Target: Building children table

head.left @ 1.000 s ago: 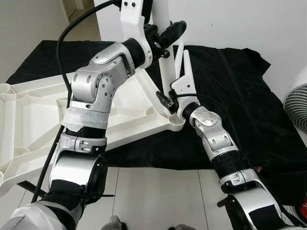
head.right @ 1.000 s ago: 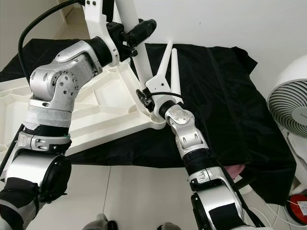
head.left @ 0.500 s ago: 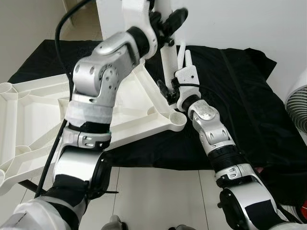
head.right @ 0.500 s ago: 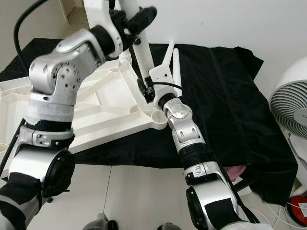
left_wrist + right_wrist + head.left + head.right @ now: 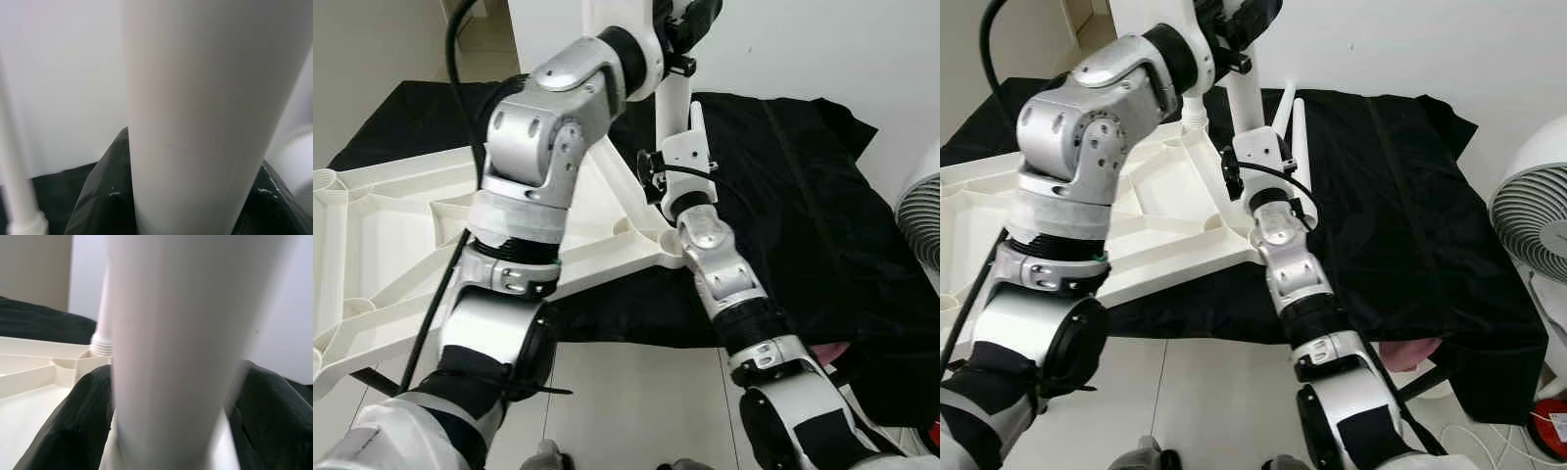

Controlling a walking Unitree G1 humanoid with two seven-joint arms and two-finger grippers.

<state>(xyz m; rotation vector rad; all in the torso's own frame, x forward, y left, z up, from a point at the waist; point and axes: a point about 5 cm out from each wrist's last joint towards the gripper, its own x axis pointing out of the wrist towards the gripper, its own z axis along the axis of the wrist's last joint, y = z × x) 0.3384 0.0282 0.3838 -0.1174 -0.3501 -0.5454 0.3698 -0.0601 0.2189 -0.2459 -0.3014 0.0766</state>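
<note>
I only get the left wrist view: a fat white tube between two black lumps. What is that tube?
Observer: A white table leg, upright near a corner of the upside-down tabletop. The left gripper holds it high up.
Operator: Is the other arm helping?
Observer: Yes, the right gripper clamps the same leg lower down, close to the tabletop.
Operator: What is it all lying on?
Observer: A black cloth spread over a table.

Head stereo looks down; both wrist cameras press close against the table leg (image 5: pixel 195 122)
</note>
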